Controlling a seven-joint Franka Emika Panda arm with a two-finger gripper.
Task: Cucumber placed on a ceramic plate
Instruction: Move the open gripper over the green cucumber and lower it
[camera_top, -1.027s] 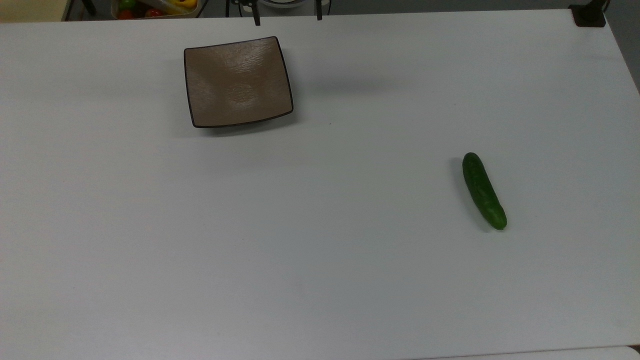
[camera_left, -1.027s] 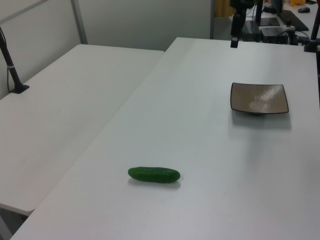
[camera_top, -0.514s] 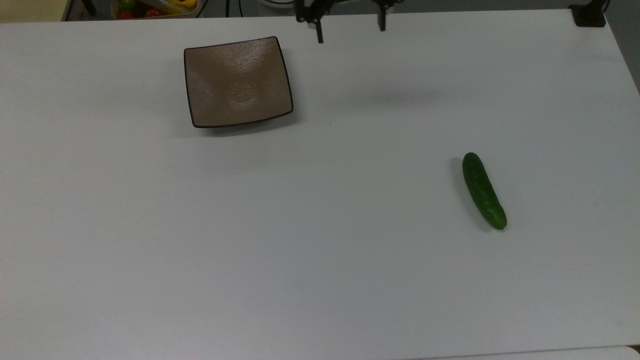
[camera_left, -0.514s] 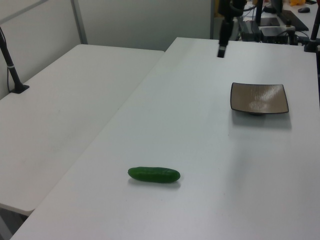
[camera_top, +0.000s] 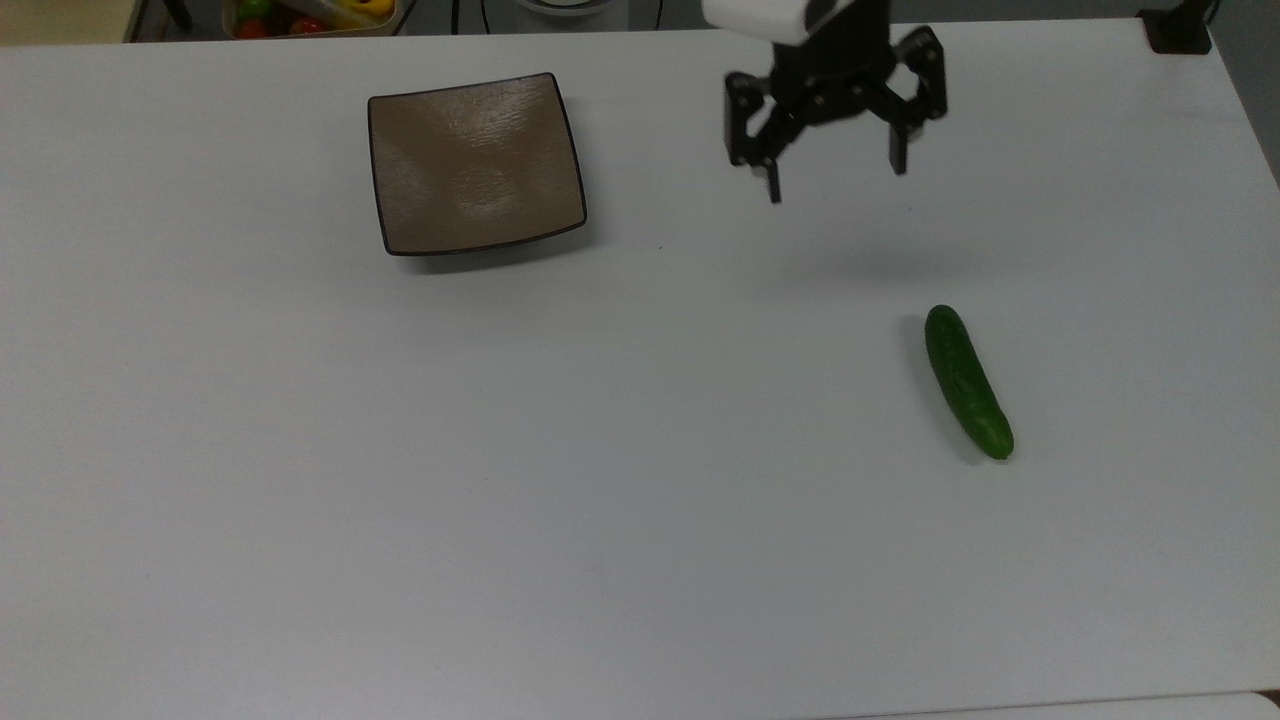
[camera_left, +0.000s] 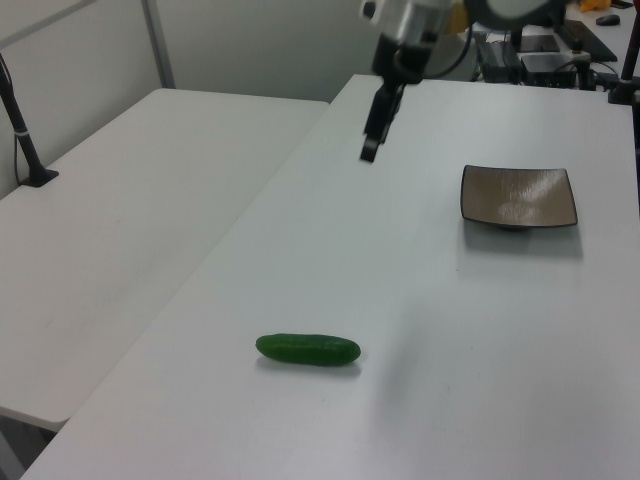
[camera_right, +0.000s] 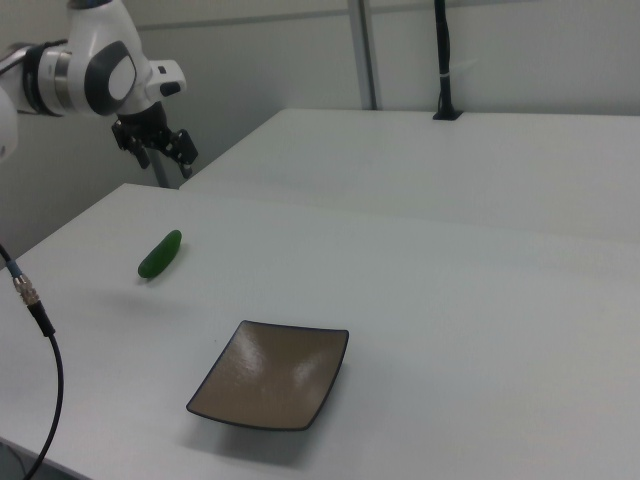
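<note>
A broad white table (camera_top: 520, 480) is seen spread across the top view, and a second white table (camera_left: 130, 230) is set against it along a seam, on the left view's left. A black post (camera_right: 443, 60) is fixed upright at the far edge in the right view.

The white Panda arm (camera_right: 95, 65) is seen reaching in from the right view's left, and its black gripper (camera_top: 835, 178) is held in the air above the table, pointing downward. The two fingers (camera_top: 772, 180) are spread wide apart and nothing is held between them. A soft shadow is thrown on the table below the gripper in the top view.

The ceramic plate (camera_top: 476, 165) is set flat on the table toward the top view's upper left, well apart from the gripper. It is square, glossy brown-taupe, edged with a thin dark rim, and nothing is lying in its dished centre. In the left view it is seen at the right (camera_left: 518, 197), and in the right view at the lower centre (camera_right: 270, 375).

The cucumber (camera_top: 968, 382) is lying on the bare table toward the top view's right, below the gripper and apart from it, far from the plate. It is dark green and slightly curved, and is untouched by the fingers. It is seen low in the left view (camera_left: 308, 349) and at the right view's left (camera_right: 160, 254)
</note>
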